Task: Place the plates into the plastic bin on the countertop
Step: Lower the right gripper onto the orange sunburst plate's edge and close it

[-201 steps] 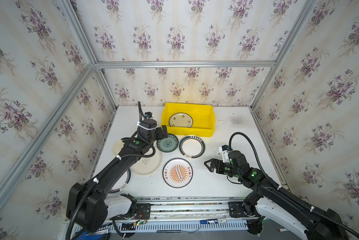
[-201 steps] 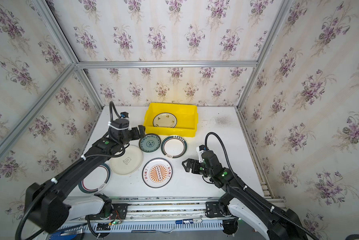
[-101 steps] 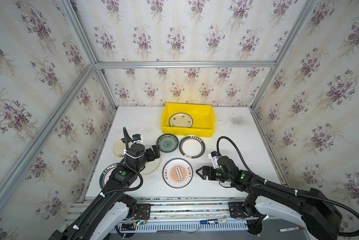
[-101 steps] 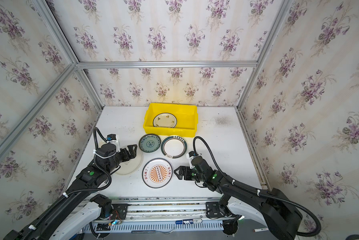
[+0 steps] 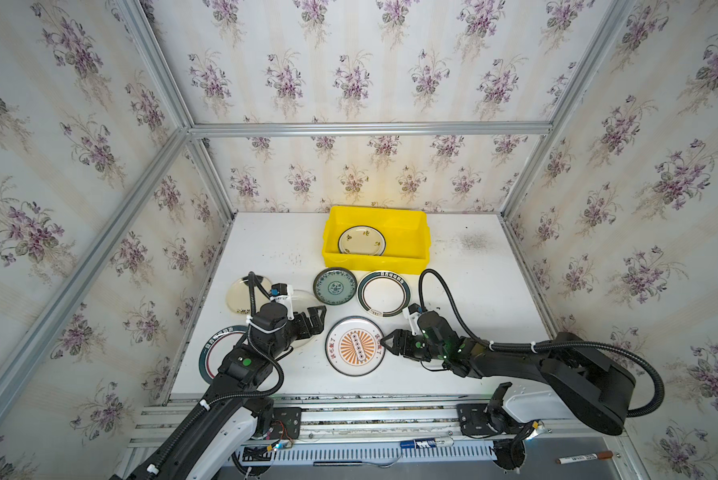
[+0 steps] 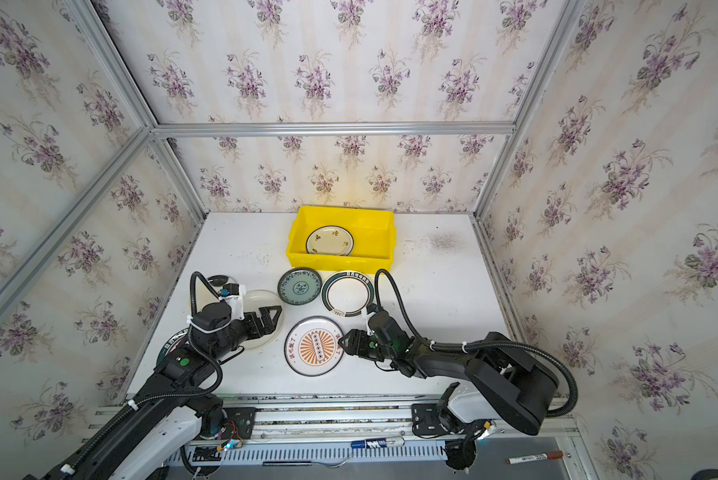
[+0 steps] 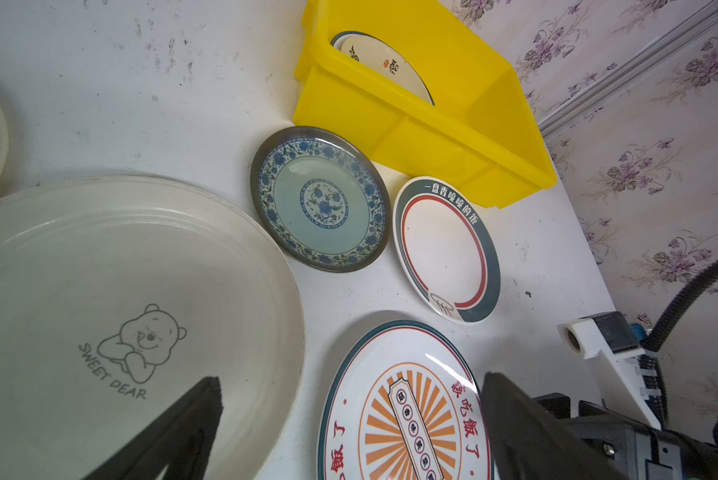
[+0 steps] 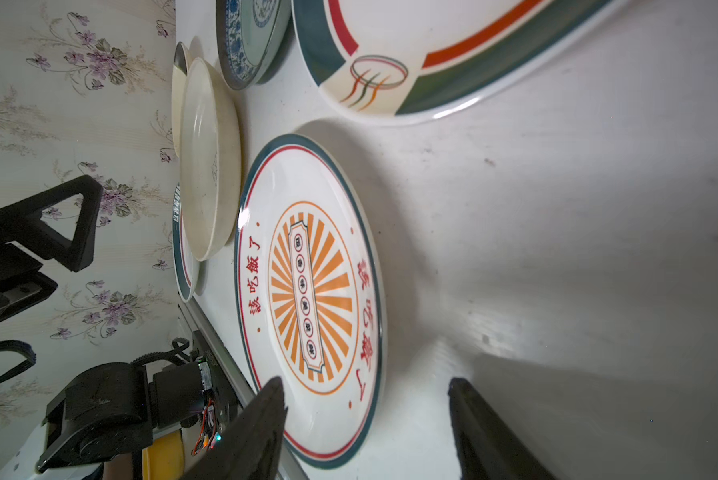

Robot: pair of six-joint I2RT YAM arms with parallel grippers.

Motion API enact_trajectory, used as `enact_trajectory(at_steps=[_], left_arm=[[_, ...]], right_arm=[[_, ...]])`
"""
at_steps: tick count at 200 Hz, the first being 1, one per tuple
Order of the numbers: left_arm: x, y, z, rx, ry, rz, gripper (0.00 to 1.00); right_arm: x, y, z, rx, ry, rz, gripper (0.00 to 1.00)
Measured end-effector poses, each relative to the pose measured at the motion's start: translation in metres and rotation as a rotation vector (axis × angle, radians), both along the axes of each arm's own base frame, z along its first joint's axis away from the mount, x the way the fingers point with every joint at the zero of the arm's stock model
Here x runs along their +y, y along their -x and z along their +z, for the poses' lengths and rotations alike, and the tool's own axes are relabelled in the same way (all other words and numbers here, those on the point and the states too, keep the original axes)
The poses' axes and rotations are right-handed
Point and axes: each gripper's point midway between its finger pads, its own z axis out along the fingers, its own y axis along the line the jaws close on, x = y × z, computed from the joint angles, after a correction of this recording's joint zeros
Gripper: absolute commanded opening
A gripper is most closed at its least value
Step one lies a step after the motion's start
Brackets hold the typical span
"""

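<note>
The yellow plastic bin (image 5: 415,245) stands at the back of the countertop (image 5: 482,299) with one cream plate (image 5: 361,241) inside. In front of it lie a teal plate (image 5: 334,286), a red-ringed plate (image 5: 383,293) and a sunburst plate (image 5: 355,345). My right gripper (image 5: 388,343) straddles the sunburst plate's (image 8: 311,291) right rim, one finger over the plate and one over the countertop, still open (image 8: 367,395). My left gripper (image 5: 317,318) hangs open and empty above the edge of a large cream bear plate (image 7: 112,291), next to the sunburst plate (image 7: 407,415).
A small cream plate (image 5: 240,293) and a green-rimmed plate (image 5: 216,353) lie at the left, partly under the left arm. Papered walls with aluminium rails close in three sides. A marker (image 5: 583,457) and a pen (image 5: 425,444) lie on the frame in front.
My left arm drew back from the bin to above the cream plate. My right gripper moved left onto the sunburst plate's rim and its jaws have narrowed.
</note>
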Motion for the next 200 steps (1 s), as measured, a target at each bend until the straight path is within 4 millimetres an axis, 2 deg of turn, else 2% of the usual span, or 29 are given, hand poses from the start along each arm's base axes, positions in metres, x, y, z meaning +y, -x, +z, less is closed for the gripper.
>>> enact_trajectory(at_steps=[41,116,154,200], left_arm=[[0.002,0.000,-0.003,0.000,-0.014,0.005,1.00],[-0.001,-0.006,-0.013,0.038,-0.051,-0.014,1.00],[-0.002,-0.009,-0.011,0.026,-0.043,-0.016,1.00],[-0.002,-0.010,-0.015,0.039,-0.056,-0.019,1.00]], right_arm=[[0.010,-0.005,-0.003,0.018,-0.021,-0.014,0.48],[0.007,-0.009,-0.007,0.014,0.017,-0.049,0.50],[0.010,-0.012,0.002,-0.015,0.037,-0.043,0.50],[0.013,-0.011,0.000,-0.017,0.072,-0.031,0.50]])
